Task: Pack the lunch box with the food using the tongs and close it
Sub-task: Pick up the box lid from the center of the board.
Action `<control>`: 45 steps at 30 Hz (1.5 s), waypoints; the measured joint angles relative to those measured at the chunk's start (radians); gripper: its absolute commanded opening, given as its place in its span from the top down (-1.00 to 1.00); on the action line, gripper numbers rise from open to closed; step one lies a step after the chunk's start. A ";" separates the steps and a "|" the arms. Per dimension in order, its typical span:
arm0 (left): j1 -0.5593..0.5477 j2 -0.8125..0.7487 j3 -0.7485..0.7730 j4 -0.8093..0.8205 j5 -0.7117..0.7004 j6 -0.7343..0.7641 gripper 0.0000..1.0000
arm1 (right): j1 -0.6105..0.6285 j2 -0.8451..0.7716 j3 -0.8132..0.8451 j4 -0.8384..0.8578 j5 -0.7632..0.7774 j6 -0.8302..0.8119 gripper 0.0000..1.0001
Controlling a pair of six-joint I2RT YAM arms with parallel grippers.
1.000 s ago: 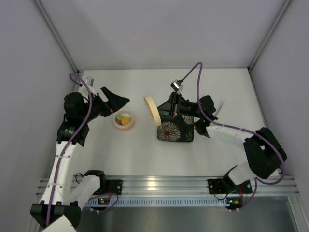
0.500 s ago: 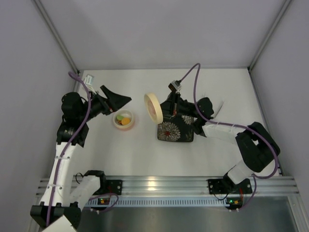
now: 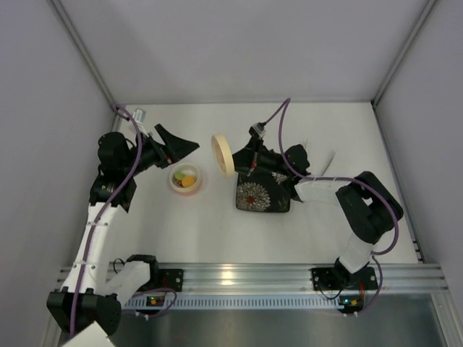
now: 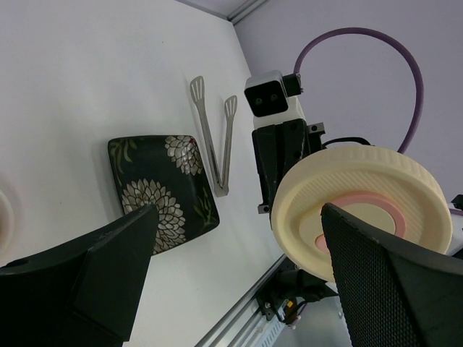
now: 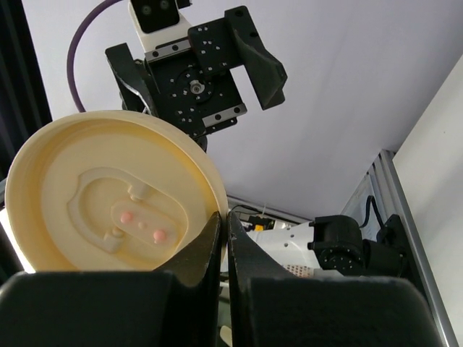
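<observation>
Right jaws pinch lid (image 3: 223, 154) upright between lunch box (image 3: 186, 177) and plate (image 3: 263, 194); left jaws spread.

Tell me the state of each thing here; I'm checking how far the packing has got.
lunch box: open, uncovered
food: inside the lunch box
lid: on edge, pinched by shut right gripper
tongs: lying beside the plate, unheld
plate: empty
left gripper: open, empty
</observation>
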 measured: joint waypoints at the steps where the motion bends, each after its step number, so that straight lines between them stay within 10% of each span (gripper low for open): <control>1: 0.000 0.006 0.000 0.002 0.000 0.002 -0.98 | -0.001 0.003 0.004 0.000 0.003 0.000 1.00; 45: -0.122 0.167 0.000 0.259 0.061 -0.058 -0.98 | -0.059 0.241 0.153 0.006 0.026 0.254 1.00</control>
